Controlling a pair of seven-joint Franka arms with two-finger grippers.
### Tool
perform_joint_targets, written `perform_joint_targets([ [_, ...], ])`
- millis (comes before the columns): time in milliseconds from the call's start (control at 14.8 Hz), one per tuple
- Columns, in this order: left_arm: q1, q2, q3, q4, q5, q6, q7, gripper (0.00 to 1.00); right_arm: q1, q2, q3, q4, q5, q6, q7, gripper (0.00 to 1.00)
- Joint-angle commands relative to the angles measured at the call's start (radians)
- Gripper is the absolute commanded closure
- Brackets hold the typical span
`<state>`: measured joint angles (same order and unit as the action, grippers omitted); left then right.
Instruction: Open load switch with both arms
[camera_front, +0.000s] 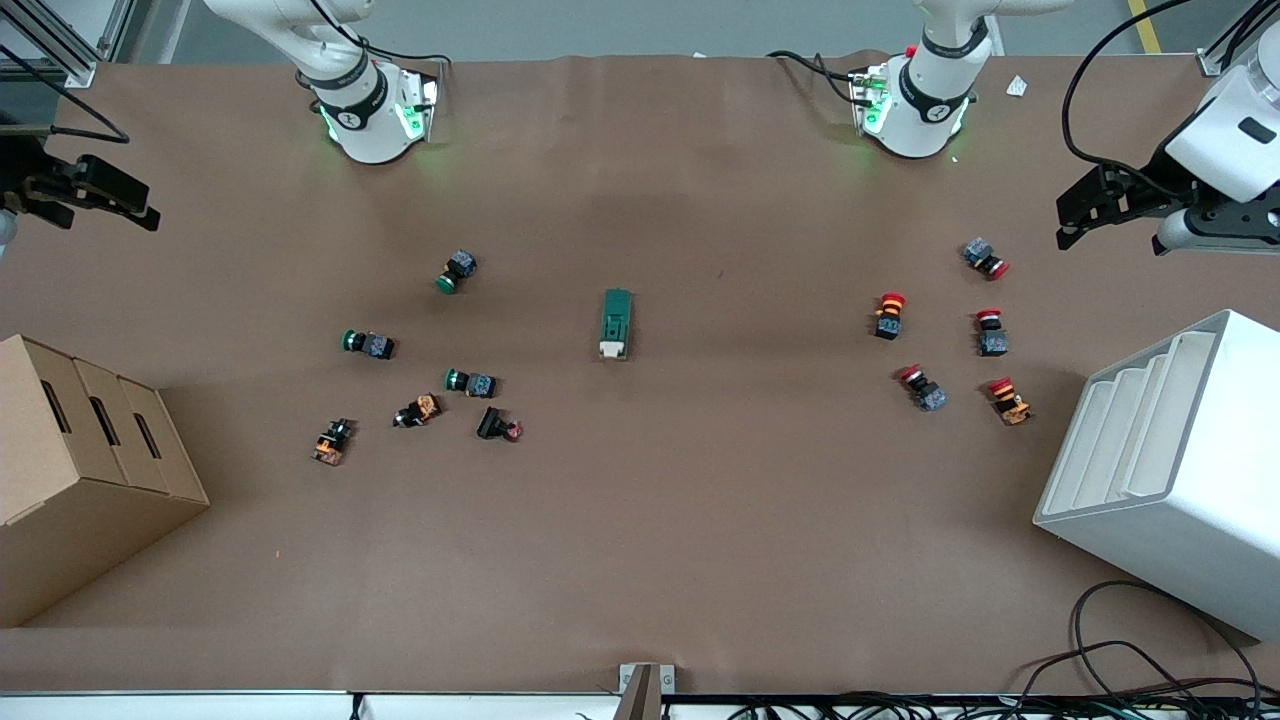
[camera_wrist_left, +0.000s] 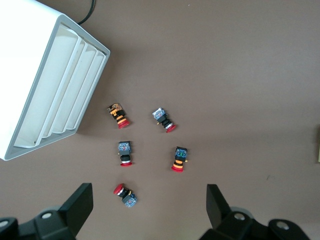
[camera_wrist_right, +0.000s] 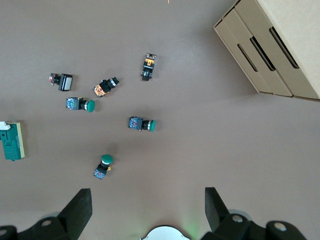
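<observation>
Load switch (camera_front: 616, 324): dark-green block w/ white lever end, lying flat at mid-table, about halfway between the two arm ends; lever end points toward the front-camera edge. Nothing touching it. Also seen at the border of the right wrist view (camera_wrist_right: 12, 141).
Left gripper (camera_front: 1085, 212): up in the air over the left arm's end of the table, near the edge, beside the white rack. Fingers (camera_wrist_left: 80, 205) spread wide, nothing between them.
Right gripper (camera_front: 110, 195): up in the air over the right arm's end of the table, close to that edge. Fingers (camera_wrist_right: 77, 210) spread wide, empty.
Both arms: waiting at their ends, well apart from the switch.
Red buttons (camera_front: 990, 330): five red-capped push-buttons in a loose cluster toward the left arm's end, between the switch and the rack; all lying on their sides.
Green buttons (camera_front: 458, 271): three green-capped push-buttons toward the right arm's end, lying on their sides, spaced apart.
Other small parts (camera_front: 418, 410): three black/orange pieces near the green buttons, closer to the front-camera edge.
White rack (camera_front: 1180, 470): slotted white box at the left arm's end, by the front-camera corner.
Cardboard box (camera_front: 80, 470): brown, w/ three slots on its side, at the right arm's end, by the front-camera corner.
Table (camera_front: 640, 560): brown cover.
</observation>
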<state>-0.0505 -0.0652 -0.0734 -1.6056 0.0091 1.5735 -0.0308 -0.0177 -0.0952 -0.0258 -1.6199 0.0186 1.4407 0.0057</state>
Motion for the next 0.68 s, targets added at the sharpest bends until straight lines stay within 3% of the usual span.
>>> perform_joint_targets([
  [0,-0.003,0.011,-0.005,0.024,0.015,-0.007,0.002,0.0,-0.016,-0.024,0.01,-0.009,0.017,-0.002,0.008,0.0],
  [271,-0.025,0.043,-0.081,0.055,0.018,-0.006,-0.118,0.0,-0.01,0.021,0.01,0.032,0.014,0.004,0.005,0.0],
  [610,-0.029,0.172,-0.314,0.056,0.051,0.135,-0.429,0.0,-0.008,0.195,0.01,0.066,-0.037,0.027,-0.012,0.0],
])
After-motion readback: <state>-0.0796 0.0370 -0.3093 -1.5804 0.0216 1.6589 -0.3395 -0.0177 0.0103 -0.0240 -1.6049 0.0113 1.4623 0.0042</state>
